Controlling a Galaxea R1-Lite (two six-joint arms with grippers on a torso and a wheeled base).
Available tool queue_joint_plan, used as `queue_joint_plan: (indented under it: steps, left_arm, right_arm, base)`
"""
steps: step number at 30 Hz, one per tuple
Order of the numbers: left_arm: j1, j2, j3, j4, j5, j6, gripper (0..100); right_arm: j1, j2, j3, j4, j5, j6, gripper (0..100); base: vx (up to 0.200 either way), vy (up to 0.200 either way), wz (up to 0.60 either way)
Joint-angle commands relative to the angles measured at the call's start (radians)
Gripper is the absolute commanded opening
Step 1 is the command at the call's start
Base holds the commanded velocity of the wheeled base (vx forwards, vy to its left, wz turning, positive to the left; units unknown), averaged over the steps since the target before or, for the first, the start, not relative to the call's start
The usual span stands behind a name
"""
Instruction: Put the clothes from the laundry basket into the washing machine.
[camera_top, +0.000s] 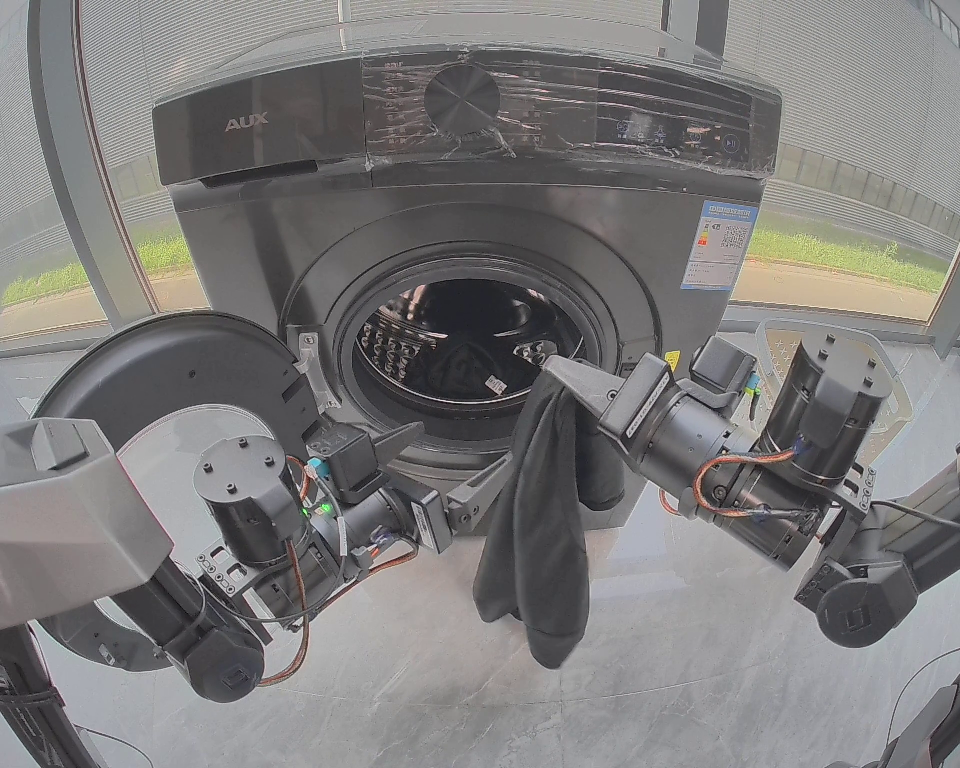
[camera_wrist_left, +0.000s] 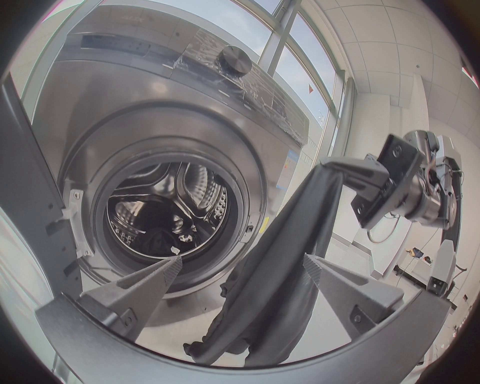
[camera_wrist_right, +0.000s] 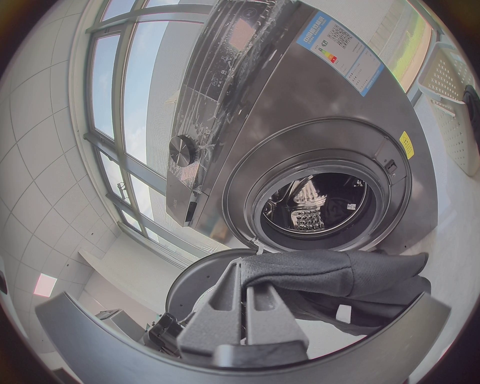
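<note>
Now the right gripper (camera_top: 562, 375) pinches a black garment (camera_top: 535, 520) before the open washing machine (camera_top: 450, 215) (left gripper (camera_top: 466, 445) gapes wide); next, it probably needs thrusting inside.

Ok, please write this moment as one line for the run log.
right gripper: shut on black garment, hanging in front of washing machine | left gripper: open, empty | door: open | drum: dark clothing inside

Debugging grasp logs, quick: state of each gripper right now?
Left gripper: open, holding nothing.
Right gripper: closed on the black garment, which hangs in front of the washing machine.
</note>
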Motion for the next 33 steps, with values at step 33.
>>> queue_joint_plan:
  steps: [33]
  left_arm:
    - [-0.048, 0.151, 0.012, -0.039, 0.045, 0.045, 100]
  right_arm:
    - [0.015, 0.019, -0.247, 0.271, -0.187, -0.008, 0]
  base:
    - [0.0, 0.0, 0.0]
